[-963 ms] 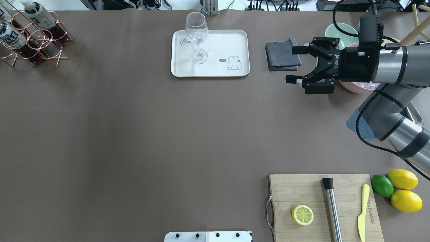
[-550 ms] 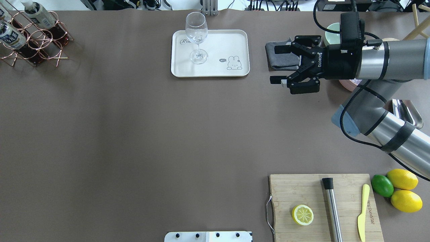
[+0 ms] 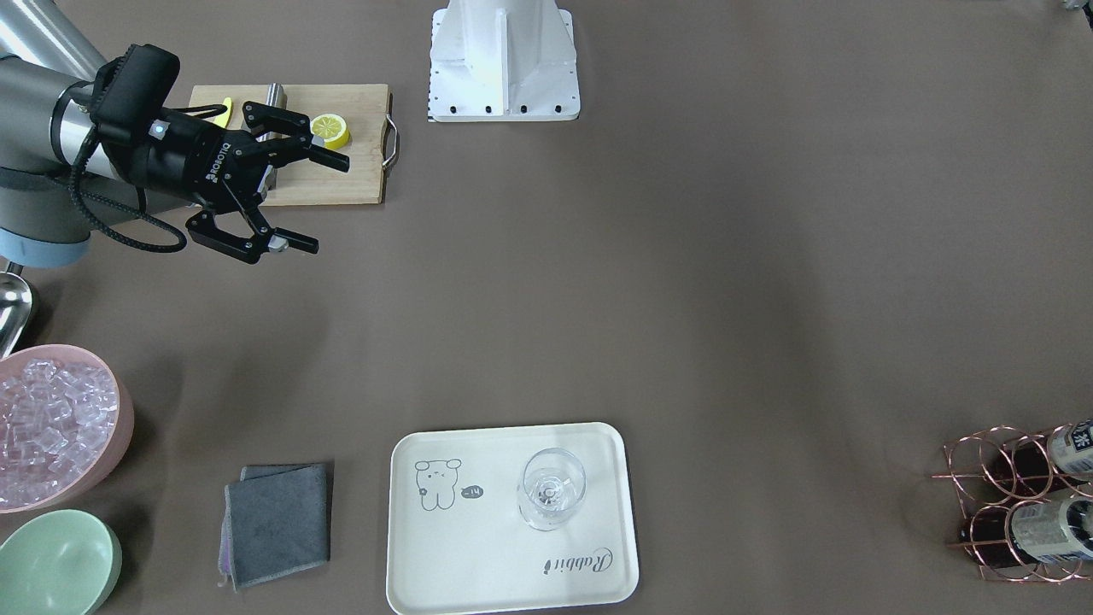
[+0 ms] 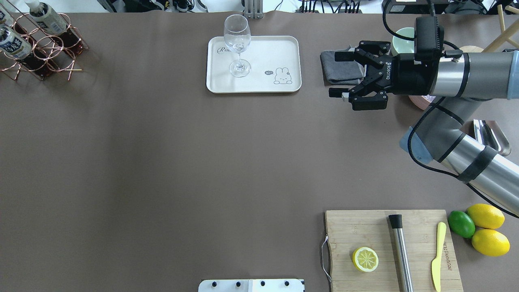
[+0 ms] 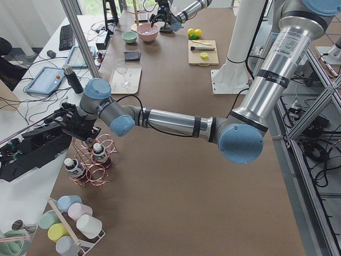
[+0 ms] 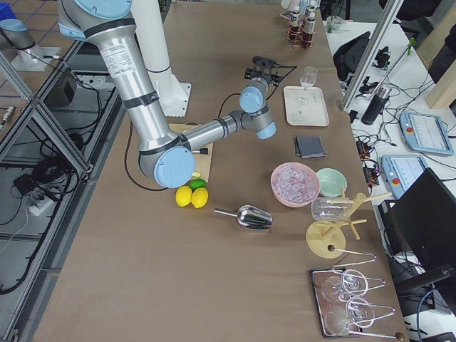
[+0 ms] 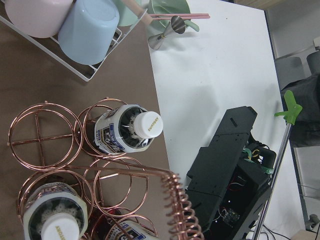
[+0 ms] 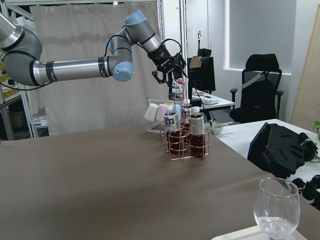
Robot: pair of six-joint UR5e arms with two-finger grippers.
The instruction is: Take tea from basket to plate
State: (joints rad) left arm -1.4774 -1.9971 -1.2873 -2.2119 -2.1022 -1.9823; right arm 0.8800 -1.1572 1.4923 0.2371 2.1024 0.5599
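The basket [image 4: 48,52], a copper wire carrier, stands at the table's far left corner. It also shows in the front-facing view [image 3: 982,461] and the left wrist view [image 7: 40,135]. It holds white-capped tea bottles [image 4: 14,42] [image 7: 127,130] [image 3: 1046,530]. My left gripper [image 8: 169,70] hovers above the basket, apart from the bottles, and looks open and empty. The cream plate [image 4: 275,48] [image 3: 478,547] lies at the far middle with a wine glass [image 4: 237,44] on it. My right gripper [image 4: 334,75] [image 3: 329,205] is open and empty, to the right of the plate.
A grey cloth [image 4: 330,67] lies beyond the right gripper. A pink ice bowl [image 3: 51,427] and a green bowl [image 3: 55,564] sit behind it. A cutting board [image 4: 365,231] holds a lemon half, muddler and knife. A metal scoop [image 4: 490,136] lies nearby.
My right gripper has moved left, in front of the grey cloth toward the plate, and stayed open. The basket, bottles and plate have not moved.
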